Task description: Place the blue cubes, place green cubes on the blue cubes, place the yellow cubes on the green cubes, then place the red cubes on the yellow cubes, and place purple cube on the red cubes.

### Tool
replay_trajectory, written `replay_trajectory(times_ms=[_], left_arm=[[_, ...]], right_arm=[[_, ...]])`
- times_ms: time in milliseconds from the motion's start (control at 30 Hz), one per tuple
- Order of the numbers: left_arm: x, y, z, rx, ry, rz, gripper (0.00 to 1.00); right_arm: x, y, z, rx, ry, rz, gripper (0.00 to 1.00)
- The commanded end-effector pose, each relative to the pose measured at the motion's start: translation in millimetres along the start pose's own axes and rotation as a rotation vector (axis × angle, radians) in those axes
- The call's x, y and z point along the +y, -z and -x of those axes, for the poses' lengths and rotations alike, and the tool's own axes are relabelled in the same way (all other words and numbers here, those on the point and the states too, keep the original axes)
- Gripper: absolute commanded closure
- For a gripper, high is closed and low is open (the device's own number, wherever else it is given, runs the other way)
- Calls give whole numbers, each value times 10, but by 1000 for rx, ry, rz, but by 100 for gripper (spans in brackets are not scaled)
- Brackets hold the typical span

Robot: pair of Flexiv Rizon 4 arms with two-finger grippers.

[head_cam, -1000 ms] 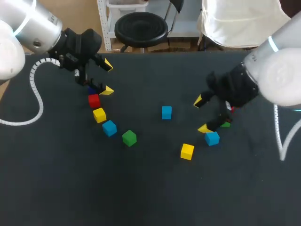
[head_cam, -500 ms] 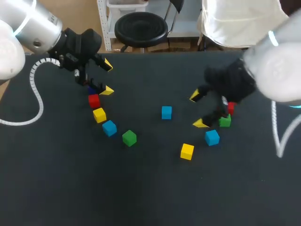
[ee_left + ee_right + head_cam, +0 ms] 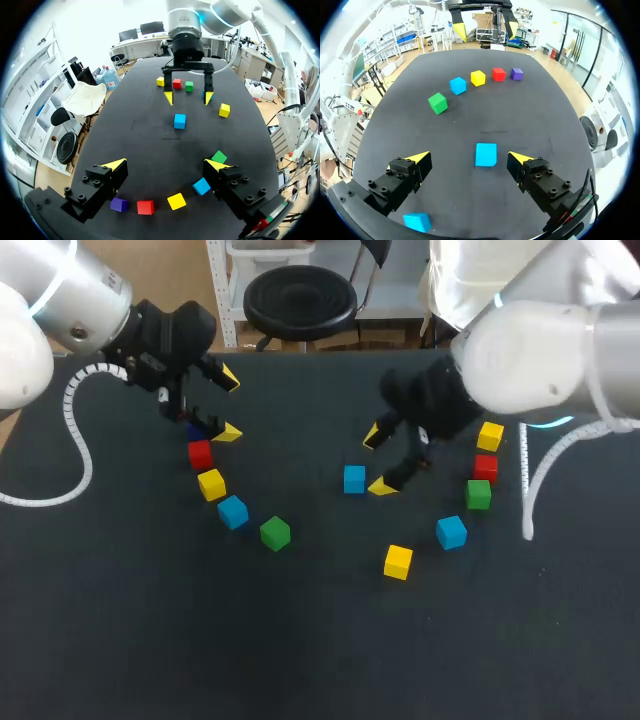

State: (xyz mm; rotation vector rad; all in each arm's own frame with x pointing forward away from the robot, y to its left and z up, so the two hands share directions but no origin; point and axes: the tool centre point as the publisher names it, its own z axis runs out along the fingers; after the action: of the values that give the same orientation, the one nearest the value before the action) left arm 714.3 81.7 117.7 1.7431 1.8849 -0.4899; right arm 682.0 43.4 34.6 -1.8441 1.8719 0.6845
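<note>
A row of cubes lies at the left: red [image 3: 200,454], yellow [image 3: 211,484], blue [image 3: 232,511], green [image 3: 275,532]. The purple cube [image 3: 119,204] ends that row, under my open left gripper [image 3: 229,405]. A lone blue cube [image 3: 354,479] sits mid-table. My right gripper [image 3: 376,461] hangs open just right of it; in the right wrist view the blue cube [image 3: 485,154] lies between the spread fingers of the right gripper [image 3: 470,157], touching neither. At the right lie yellow [image 3: 490,436], red [image 3: 485,467], green [image 3: 478,494], blue [image 3: 451,532] and another yellow [image 3: 398,561] cube.
The black table [image 3: 150,640] has bare surface along its whole front. The white cable [image 3: 78,445] of my left arm loops over the table's left side.
My right gripper has swung left from the right-hand cluster to the middle blue cube, uncovering the yellow, red and green cubes there. The left arm and the cubes have not moved.
</note>
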Motion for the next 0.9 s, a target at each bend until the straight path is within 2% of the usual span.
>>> replay_trajectory(times_ms=[33, 400, 667, 900], left_arm=[[1, 4, 2, 2, 0, -1, 0], [1, 4, 2, 2, 0, -1, 0], [1, 4, 2, 2, 0, -1, 0], [1, 4, 2, 2, 0, -1, 0]], right_arm=[[-131, -151, -21, -9, -2, 60, 0], [-157, -250, -63, -23, -18, 86, 0], [205, 117, -208, -9, -29, 40, 0], [494, 290, -382, -36, -50, 32, 0]])
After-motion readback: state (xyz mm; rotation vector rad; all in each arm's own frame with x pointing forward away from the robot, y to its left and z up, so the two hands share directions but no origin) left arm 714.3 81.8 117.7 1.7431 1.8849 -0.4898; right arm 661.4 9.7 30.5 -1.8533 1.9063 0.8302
